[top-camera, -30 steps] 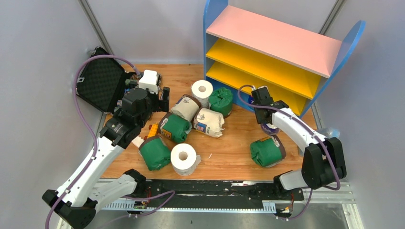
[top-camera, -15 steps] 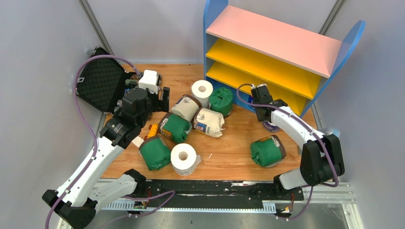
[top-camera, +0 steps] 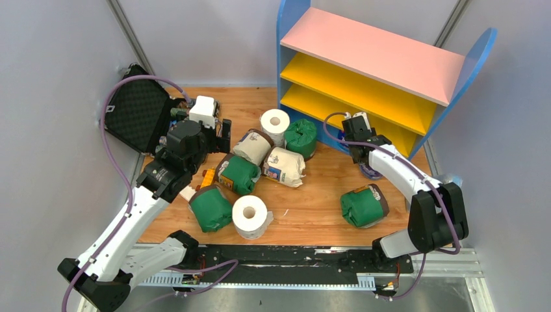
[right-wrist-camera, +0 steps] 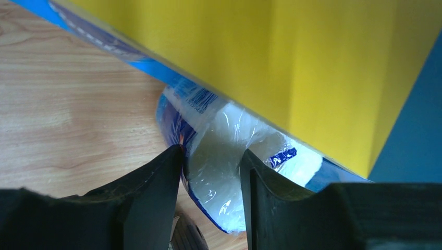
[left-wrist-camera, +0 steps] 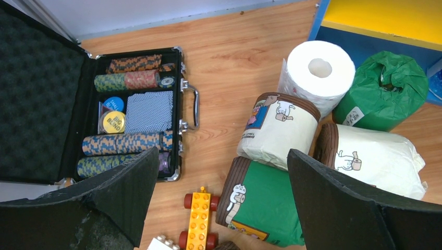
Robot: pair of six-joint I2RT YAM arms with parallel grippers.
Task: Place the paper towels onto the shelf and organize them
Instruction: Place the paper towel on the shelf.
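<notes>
the blue-and-white roll (right-wrist-camera: 229, 125), half hidden under the shelf (right-wrist-camera: 292, 62), is flanked by the right gripper (right-wrist-camera: 211, 152); a grip cannot be told. the left gripper (left-wrist-camera: 223, 153) is spread wide, left of the shelf.

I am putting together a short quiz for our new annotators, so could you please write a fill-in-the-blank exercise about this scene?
1. The top board of the shelf is ___.
2. The open black case holds stacks of poker ___.
3. The right gripper has a roll in ___-and-white plastic wrap between its fingers, under the lowest yellow board.
4. The left gripper hovers with its jaws wide ___.

Missing words: pink; chips; blue; open.
</notes>
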